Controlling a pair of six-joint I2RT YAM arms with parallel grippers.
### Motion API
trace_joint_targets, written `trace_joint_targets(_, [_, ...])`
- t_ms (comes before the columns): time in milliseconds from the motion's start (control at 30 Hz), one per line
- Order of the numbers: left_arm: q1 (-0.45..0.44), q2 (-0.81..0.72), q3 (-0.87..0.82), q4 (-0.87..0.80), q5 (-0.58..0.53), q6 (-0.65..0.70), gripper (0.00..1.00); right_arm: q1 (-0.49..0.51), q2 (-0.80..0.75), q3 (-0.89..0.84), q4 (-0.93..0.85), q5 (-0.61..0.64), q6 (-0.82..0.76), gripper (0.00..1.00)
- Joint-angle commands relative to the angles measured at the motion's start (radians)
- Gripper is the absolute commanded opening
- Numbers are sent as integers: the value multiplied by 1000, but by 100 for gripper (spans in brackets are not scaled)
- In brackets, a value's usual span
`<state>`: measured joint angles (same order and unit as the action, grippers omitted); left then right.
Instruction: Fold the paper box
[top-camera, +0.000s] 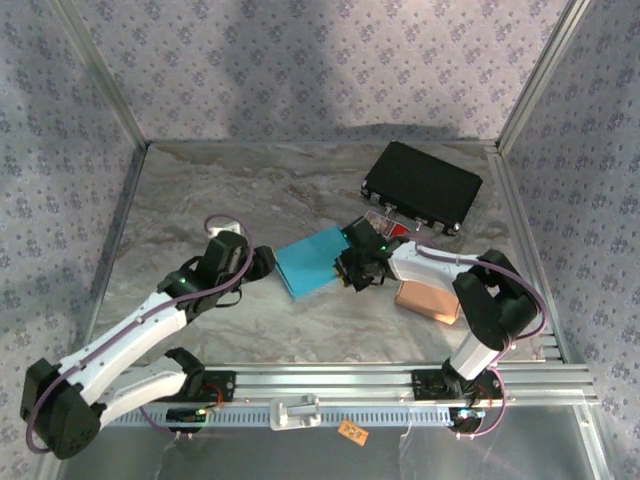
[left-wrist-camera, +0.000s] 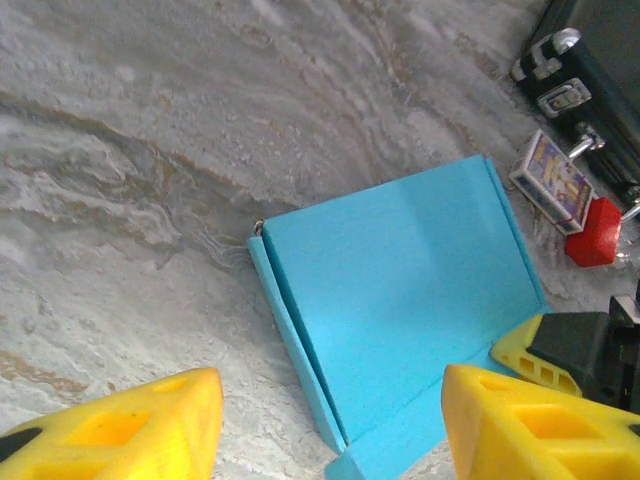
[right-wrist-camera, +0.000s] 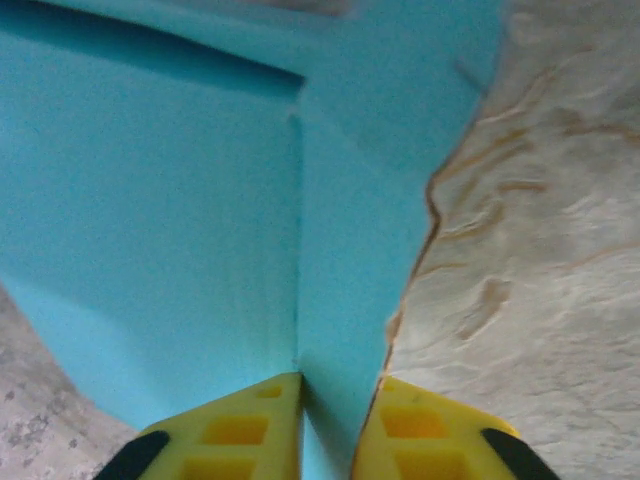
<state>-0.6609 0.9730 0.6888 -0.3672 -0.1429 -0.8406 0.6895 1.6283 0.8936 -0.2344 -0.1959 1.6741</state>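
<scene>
The paper box (top-camera: 312, 260) is a flat light-blue sheet with creased flaps, lying mid-table. In the left wrist view the box (left-wrist-camera: 400, 280) has a narrow side flap raised along its left edge. My left gripper (top-camera: 262, 262) hovers at that left edge, open, and its yellow fingers straddle the near corner of the box (left-wrist-camera: 330, 400) without touching it. My right gripper (top-camera: 350, 270) is at the box's right edge. Its jaws (right-wrist-camera: 340, 385) stand a little apart, either side of a raised blue flap (right-wrist-camera: 350, 250).
A black case (top-camera: 422, 187) lies at the back right, with a card pack (left-wrist-camera: 555, 180) and a red piece (left-wrist-camera: 592, 232) in front of it. A tan block (top-camera: 428, 300) sits beside the right arm. Patterned walls enclose the table, with a metal rail (top-camera: 400, 380) along the near edge.
</scene>
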Motion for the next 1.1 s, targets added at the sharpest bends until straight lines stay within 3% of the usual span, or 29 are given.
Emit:
trace_joint_targets(0, [29,73,-23,83,76,-68,59,0,-30,-21,-12,8,-27,25])
trace_joint_targets(167, [56,212,-45,159,163,-142,59,-4,-71,11,-106,14,-63,40])
trace_joint_targets(367, [59,304,-45,275,184,-163,56,-21,-184,167,-422,92,-259,63])
trace_joint_targets(533, [56,371,-25,280,218,-160,52,-72,-254,228,-492,155,-582,63])
trace_joint_targets(667, [55,393,-24,264,229,-146,52,-156,-144,288,-436,-39,-1021,60])
trace_joint_targets(767, [58,405,-20,277,229,-137,52,-178,0,388,-486,-123,-1230,56])
trace_joint_targets(867, [64,432,-2,278,229,-117,50,-187,134,478,-532,-153,-1361,56])
trace_joint_targets(1067, [77,477,6,273,211,-103,48,-214,303,592,-596,-78,-1493,60])
